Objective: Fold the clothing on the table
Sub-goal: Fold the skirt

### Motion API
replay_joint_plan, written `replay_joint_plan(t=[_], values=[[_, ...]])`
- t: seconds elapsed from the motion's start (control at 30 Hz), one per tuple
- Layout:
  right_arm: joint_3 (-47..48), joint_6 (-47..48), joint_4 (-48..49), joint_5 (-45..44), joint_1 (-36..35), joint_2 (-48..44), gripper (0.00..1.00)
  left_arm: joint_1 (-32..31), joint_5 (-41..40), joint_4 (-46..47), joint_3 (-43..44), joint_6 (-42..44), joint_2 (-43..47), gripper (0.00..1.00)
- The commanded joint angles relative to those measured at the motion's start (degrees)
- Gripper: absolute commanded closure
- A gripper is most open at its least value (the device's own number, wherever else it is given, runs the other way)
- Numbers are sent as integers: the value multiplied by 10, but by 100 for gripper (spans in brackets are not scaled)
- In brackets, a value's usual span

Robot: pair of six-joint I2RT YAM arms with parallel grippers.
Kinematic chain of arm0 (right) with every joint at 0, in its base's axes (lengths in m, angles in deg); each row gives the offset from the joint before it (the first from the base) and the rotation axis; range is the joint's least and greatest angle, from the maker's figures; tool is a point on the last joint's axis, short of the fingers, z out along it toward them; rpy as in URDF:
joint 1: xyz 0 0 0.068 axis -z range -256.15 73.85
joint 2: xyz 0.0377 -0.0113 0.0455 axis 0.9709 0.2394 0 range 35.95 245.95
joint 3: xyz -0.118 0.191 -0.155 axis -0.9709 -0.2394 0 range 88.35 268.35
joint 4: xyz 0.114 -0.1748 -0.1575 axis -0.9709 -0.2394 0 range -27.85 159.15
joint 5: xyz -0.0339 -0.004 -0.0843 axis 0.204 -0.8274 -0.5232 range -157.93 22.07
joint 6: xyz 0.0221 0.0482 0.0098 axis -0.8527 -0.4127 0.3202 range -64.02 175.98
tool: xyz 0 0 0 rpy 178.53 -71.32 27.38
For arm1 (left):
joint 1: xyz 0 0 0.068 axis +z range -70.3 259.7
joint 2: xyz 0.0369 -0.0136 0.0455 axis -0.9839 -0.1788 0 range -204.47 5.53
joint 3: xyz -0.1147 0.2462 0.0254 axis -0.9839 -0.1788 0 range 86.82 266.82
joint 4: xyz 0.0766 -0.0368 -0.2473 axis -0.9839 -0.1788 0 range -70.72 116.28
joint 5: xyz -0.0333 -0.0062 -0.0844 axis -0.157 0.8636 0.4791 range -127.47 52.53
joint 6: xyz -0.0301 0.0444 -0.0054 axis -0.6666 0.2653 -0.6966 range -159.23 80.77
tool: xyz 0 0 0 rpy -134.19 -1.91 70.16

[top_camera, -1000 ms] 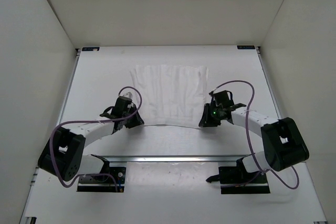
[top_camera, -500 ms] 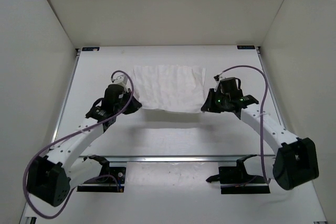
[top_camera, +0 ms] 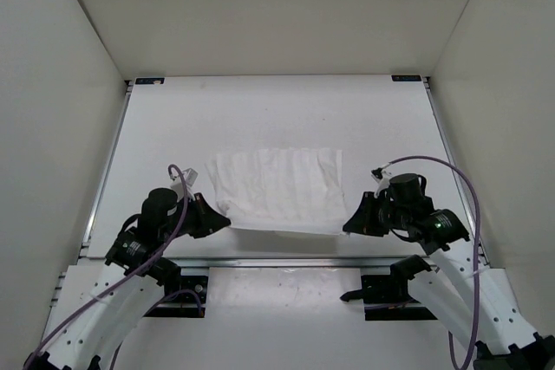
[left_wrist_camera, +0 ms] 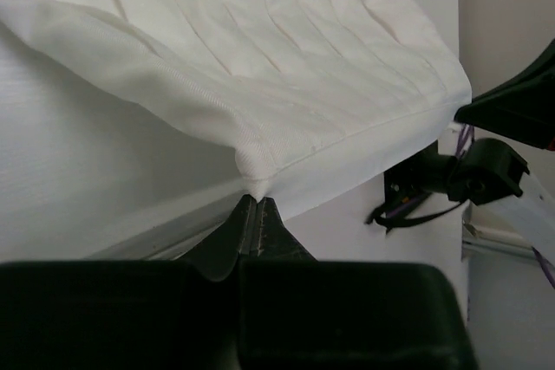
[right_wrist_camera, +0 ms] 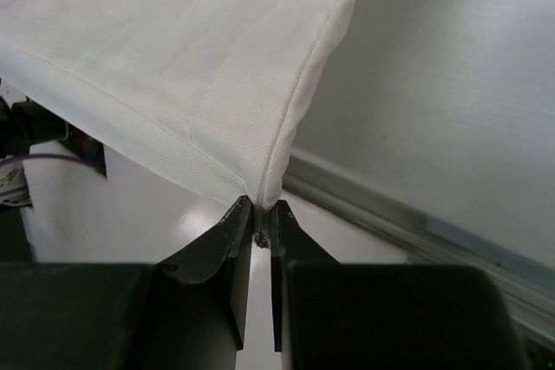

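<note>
- The clothing lies spread on the near half of the worktop, roughly midway between the 9 and 3 o'clock sides in the top view. Its long axis runs 9 to 3, and its pleat creases run 12 to 6.
- Its 12 o'clock edge rests flat on the worktop. Its 6 o'clock hem looks raised, with a shadow under it, and hangs taut between two pinched corners.
- The left claw is closed on the 7 o'clock corner. The left wrist view shows a small nub of fabric bunched right at the meeting fingertips.
- The right claw is closed on the 5 o'clock corner. The right wrist view shows the seamed corner nipped between the two tips.
- From either claw the whole garment lies toward 12 o'clock, and nothing of it lies behind toward the rail at 6.
- Neither arm is nearer, since each holds its own corner at about the same depth, with the hem level between them.
- The fold line would probably run 9 to 3, so the next move likely needs both claws to travel together toward 12. If one leads, the hem would skew.
</note>
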Motion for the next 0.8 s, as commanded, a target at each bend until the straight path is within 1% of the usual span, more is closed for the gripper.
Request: replay_joint_plan(t=[0.0, 0.1, 0.17, 0.23, 0.27, 0.3, 0.33, 0.37, 0.4, 0.43, 0.47, 0.5, 0.53, 0.57, 0.6, 0.63, 0.67, 0.7, 0.73, 0.77], values=[[26, 20, -102, 27, 23, -14, 100, 14, 37, -55, 14, -14, 17, 100], [60, 41, -109, 45, 46, 0, 100, 18, 41, -44, 34, -21, 7, 100], [77, 52, -102, 65, 65, 17, 100, 31, 39, -26, 56, -21, -22, 100], [106, 73, -79, 82, 95, 62, 100, 52, 36, 10, 71, -19, -54, 100], [112, 73, -69, 90, 94, 88, 100, 61, 37, 18, 80, -19, -76, 100], [123, 77, -51, 91, 102, 101, 100, 84, 39, 45, 86, -16, -103, 100], [134, 78, -26, 92, 101, 132, 100, 90, 46, 72, 89, -9, -119, 100], [150, 81, 0, 97, 109, 169, 99, 114, 54, 85, 95, -13, -150, 100], [156, 82, 14, 105, 111, 191, 100, 128, 57, 117, 97, -12, -184, 100], [173, 83, 40, 111, 114, 232, 100, 137, 54, 147, 100, -8, -201, 100], [200, 88, 54, 116, 121, 284, 100, 146, 50, 160, 106, -9, -240, 100], [212, 87, 73, 113, 120, 309, 100, 156, 48, 184, 116, -8, -281, 100], [244, 90, 93, 109, 123, 360, 100, 161, 40, 208, 125, -4, -304, 100], [280, 95, 110, 104, 125, 416, 100, 166, 33, 232, 134, 0, -349, 100], [296, 91, 124, 96, 128, 443, 100, 173, 28, 245, 143, -4, -393, 100], [333, 92, 132, 88, 131, 500, 100, 182, 21, 276, 157, -7, -443, 100], [371, 92, 139, 76, 136, 552, 100, 183, 27, 303, 168, -13, -468, 100], [391, 88, 143, 63, 138, 583, 100, 188, 26, 315, 188, -20, -521, 100], [430, 85, 148, 61, 144, 635, 100, 191, 19, 336, 220, -21, -574, 86], [472, 88, 163, 72, 148, 682, 94, 195, 21, 357, 237, -25, -601, 71]])
